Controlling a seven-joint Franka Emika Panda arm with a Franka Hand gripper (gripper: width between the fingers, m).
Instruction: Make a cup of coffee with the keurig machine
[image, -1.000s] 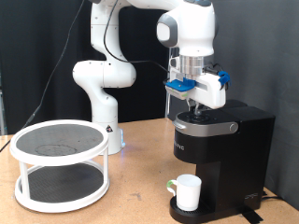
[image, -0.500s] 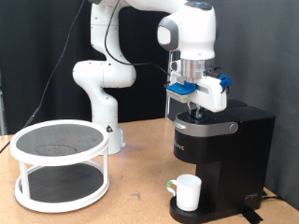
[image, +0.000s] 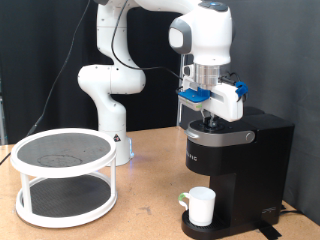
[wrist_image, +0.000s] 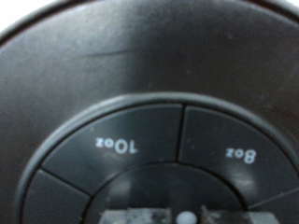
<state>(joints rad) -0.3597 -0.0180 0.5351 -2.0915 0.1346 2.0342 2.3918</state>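
Observation:
The black keurig machine (image: 245, 165) stands at the exterior view's right with its lid down. The white cup (image: 200, 206) sits on its round drip tray (image: 188, 229) under the spout. My gripper (image: 209, 121) points straight down, its fingertips on or just above the machine's top panel. In the wrist view the panel (wrist_image: 149, 103) fills the frame, with buttons marked 10oz (wrist_image: 117, 145) and 8oz (wrist_image: 241, 154). The blurred fingertips (wrist_image: 140, 217) show together at the frame's edge by the middle of the button ring. The gripper holds nothing.
A white two-tier round rack (image: 64, 175) with dark shelves stands on the wooden table (image: 150, 200) at the exterior view's left. The arm's white base (image: 107, 95) rises behind it. A cable runs off the machine's right side.

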